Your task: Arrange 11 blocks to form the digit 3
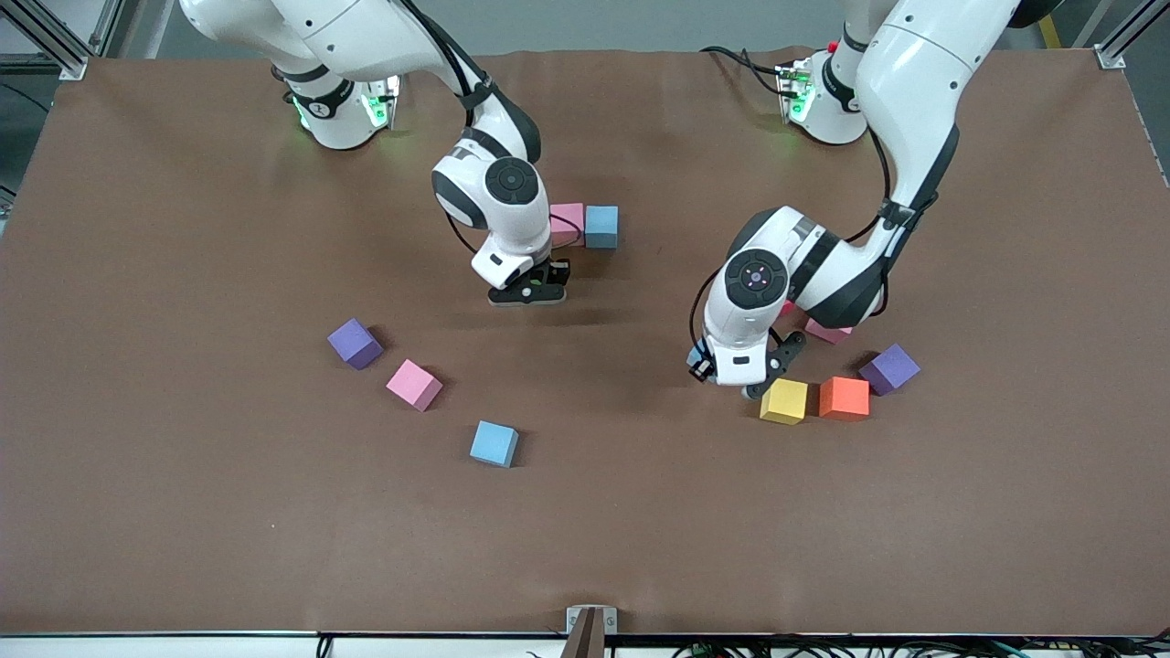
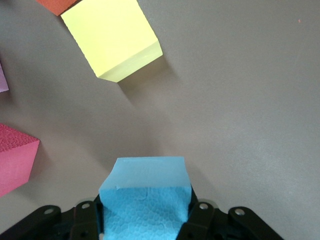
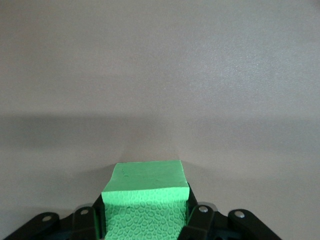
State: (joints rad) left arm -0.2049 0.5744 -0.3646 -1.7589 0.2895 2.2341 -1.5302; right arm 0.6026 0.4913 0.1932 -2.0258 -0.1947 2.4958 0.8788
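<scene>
My left gripper (image 1: 728,378) (image 2: 145,216) is shut on a light blue cube (image 2: 145,195), held low over the table beside a yellow cube (image 1: 784,400) (image 2: 112,37). My right gripper (image 1: 529,291) (image 3: 145,216) is shut on a green cube (image 3: 145,200), low over the table next to a pink cube (image 1: 567,222) and a light blue cube (image 1: 600,226) that touch side by side. An orange cube (image 1: 844,397) lies beside the yellow one. A pinkish-red cube (image 1: 827,331) (image 2: 15,157) is partly hidden under the left arm. No digit shape shows.
A loose pink cube (image 1: 414,384) and a light blue cube (image 1: 494,443) lie toward the right arm's end, nearer the front camera. One purple cube (image 1: 354,343) lies beside that pink one; another purple cube (image 1: 889,368) lies by the orange cube.
</scene>
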